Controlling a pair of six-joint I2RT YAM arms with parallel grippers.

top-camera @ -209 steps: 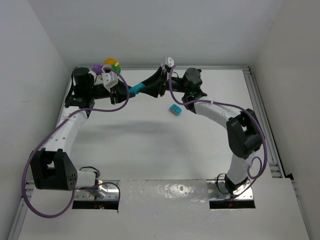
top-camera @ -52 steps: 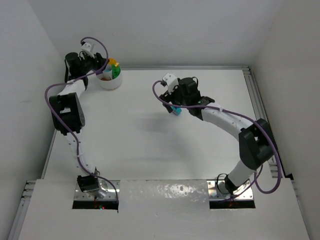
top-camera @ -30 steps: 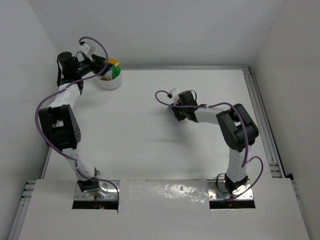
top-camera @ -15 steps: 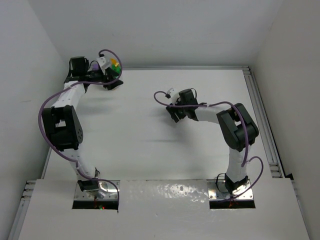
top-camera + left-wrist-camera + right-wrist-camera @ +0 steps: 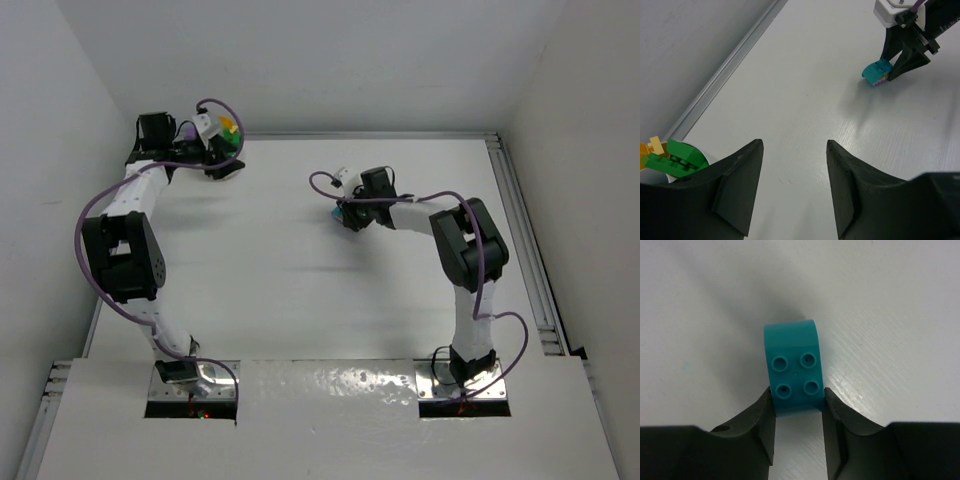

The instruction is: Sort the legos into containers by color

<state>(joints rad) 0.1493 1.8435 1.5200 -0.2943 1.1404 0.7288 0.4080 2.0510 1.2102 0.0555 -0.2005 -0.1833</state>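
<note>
One teal lego [image 5: 792,365], four studs, pinched by right hand [image 5: 796,401]

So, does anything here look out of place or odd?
Only the teal brick, alone on the open table, far from the white bowl that holds the other bricks. The right gripper is shut on it, so it looks mid-sort rather than spilled. Nothing looks damaged.

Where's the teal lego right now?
The teal lego sits on the table, far half near the middle in the top view, pinched between the right gripper's jaws.
</note>
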